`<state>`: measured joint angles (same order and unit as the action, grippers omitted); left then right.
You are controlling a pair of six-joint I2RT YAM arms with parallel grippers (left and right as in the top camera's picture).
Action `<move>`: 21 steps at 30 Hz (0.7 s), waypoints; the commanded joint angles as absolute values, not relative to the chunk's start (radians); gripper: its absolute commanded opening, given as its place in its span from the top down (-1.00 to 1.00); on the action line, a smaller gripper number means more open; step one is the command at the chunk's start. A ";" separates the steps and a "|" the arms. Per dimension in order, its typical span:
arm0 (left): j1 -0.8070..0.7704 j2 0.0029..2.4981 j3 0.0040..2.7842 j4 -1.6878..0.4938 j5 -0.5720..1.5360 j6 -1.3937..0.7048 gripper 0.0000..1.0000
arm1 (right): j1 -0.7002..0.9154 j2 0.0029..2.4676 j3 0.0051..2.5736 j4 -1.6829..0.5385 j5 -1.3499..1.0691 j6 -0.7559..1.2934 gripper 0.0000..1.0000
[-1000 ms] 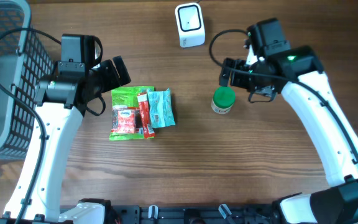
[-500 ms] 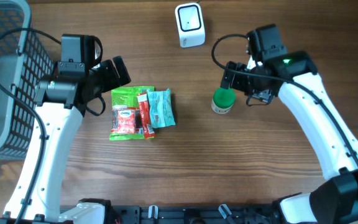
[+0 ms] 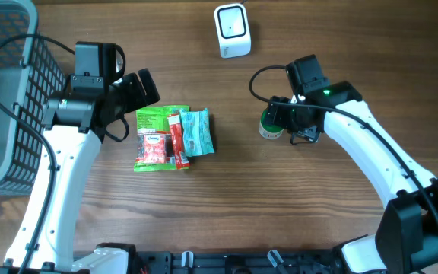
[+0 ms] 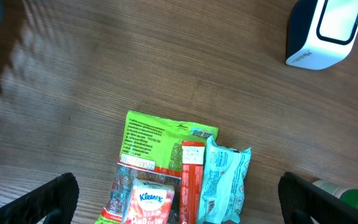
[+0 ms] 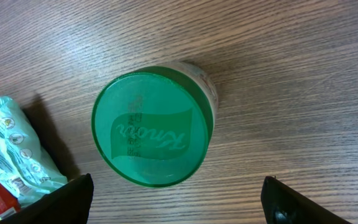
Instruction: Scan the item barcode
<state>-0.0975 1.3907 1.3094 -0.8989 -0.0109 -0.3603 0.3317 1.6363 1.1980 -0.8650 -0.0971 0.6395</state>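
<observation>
Right tool [image 5: 179, 200] has moved in over the jar [image 5: 152, 127], jaws wide either side, not gripping. Jar stands on the surface [image 3: 318, 221], right of the packets [image 3: 172, 137]. Scanner [image 3: 232, 30] beyond. Left tool [image 4: 179, 199] wide, unmoved, above packets.

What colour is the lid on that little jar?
Green, with raised lettering. The lid shows best in the right wrist view.

Grey wire basket [image 3: 6, 99] far left, pile of flat snack packets [image 3: 172, 138] centre, green-lidded round jar [image 5: 152, 127] to their right, white box scanner [image 3: 232, 30] behind, btwn the two.
</observation>
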 commanded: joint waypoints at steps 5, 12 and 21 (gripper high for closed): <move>-0.091 1.386 1.317 -0.900 -0.024 -0.348 -1.00 | 0.334 1.555 1.246 -0.884 -0.067 0.567 -0.73; -0.091 1.386 1.317 -0.900 -0.024 -0.348 -1.00 | 0.334 1.421 1.427 -0.938 -0.067 0.465 -0.78; -0.091 1.386 1.317 -0.900 -0.024 -0.348 -1.00 | 0.353 1.355 1.643 -1.059 0.105 0.532 -0.43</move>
